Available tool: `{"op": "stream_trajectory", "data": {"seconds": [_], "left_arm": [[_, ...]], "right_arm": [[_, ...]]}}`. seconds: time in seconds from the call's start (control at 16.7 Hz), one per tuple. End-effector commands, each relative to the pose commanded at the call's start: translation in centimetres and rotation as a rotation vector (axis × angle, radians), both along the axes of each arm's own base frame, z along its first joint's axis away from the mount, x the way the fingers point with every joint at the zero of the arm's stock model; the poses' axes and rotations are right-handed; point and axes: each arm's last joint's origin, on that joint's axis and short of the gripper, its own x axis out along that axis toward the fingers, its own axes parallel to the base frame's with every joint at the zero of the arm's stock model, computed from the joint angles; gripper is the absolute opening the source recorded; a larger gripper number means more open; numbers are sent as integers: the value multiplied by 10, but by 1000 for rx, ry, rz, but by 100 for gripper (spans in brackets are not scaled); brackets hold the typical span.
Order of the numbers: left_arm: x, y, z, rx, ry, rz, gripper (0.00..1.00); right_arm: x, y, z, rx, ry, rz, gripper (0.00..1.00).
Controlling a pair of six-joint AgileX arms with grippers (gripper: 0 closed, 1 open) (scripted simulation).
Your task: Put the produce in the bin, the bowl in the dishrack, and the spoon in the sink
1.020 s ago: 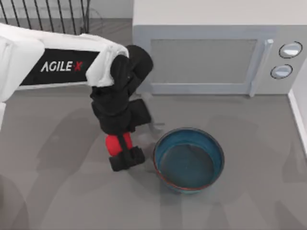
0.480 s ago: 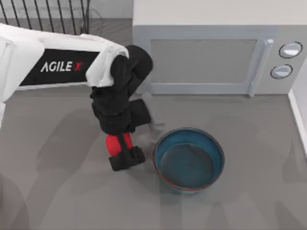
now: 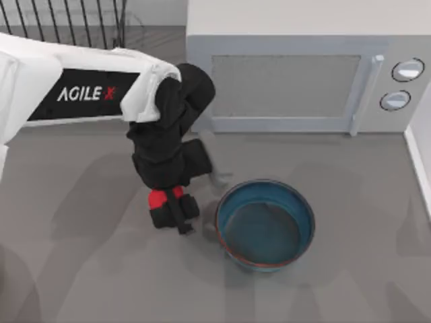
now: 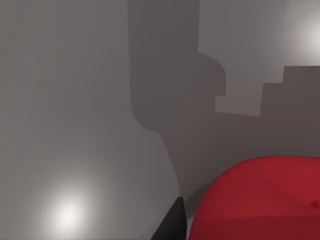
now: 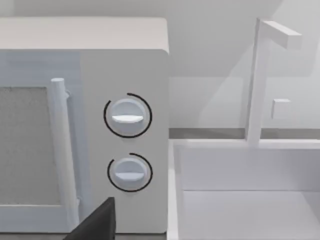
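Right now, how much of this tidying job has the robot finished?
Nothing looks finished. In hand: the left gripper is down around the red produce on the table, left of the bowl. Left: binning the produce, moving the bowl to the dishrack, and putting the spoon in the sink.

White lettering reading "AGILE X" is showing on a black panel [image 3: 84, 94] along the left arm [image 3: 40, 74], which is reaching in from the worktop's left edge in the top view. The microwave's two dials [image 5: 127, 116] are carrying no readable markings, and no other text or numbers are appearing.
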Motion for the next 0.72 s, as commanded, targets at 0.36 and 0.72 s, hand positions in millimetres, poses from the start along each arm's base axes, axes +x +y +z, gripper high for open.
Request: {"op": "stream_trajectory", "data": {"seconds": [0.36,0.72], "left_arm": [[0,0,0,0,0,0,0],[1,-1,17,-8,-10,3,0]], "right_arm": [[0,0,0,0,0,0,100],[0,0,0,0,0,0,100]]}}
